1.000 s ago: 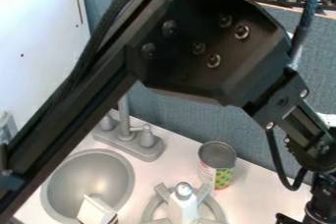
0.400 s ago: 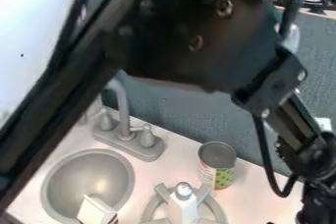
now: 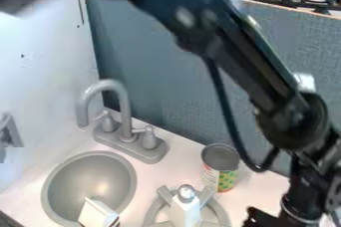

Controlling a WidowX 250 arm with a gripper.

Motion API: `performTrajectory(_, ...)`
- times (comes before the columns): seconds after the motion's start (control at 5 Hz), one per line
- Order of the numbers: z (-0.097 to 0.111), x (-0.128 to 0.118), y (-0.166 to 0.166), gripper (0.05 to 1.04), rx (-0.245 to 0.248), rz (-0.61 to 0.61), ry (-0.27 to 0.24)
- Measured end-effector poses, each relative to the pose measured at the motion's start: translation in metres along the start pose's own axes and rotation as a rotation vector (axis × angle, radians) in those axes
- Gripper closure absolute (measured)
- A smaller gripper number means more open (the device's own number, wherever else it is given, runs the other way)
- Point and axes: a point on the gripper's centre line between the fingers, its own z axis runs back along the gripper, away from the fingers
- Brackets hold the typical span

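The end effector (image 3: pixel 283 217) is at the lower right of the frame, partly cut off; whether it is spread or pressed together, one cannot tell. The can (image 3: pixel 220 168) stands upright on the tabletop (image 3: pixel 254 191), right of lower centre. It is probably light, stiff and smooth, best taken by its sides. The bottom edge crops the white bottle (image 3: pixel 186 209).

Surface: smooth white countertop (image 3: pixel 256 196). Set into it at the left, a round grey sink basin (image 3: pixel 65 176). Directly behind the basin, a grey two-handled faucet (image 3: pixel 126 124), upright on its oblong base. Right of the faucet and apart from it, a cylindrical metal can (image 3: pixel 220 166) with a green-and-yellow patterned label, upright. At the front edge of view, a grey pronged ring (image 3: pixel 164 193), right of the basin.
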Motion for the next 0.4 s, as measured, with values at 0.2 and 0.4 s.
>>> performTrajectory(0.2,0.021,-0.025,0.023,0.087,0.013,0.059,0.011)
performTrajectory(0.4,0.038,-0.051,0.046,0.087,0.026,0.122,0.008)
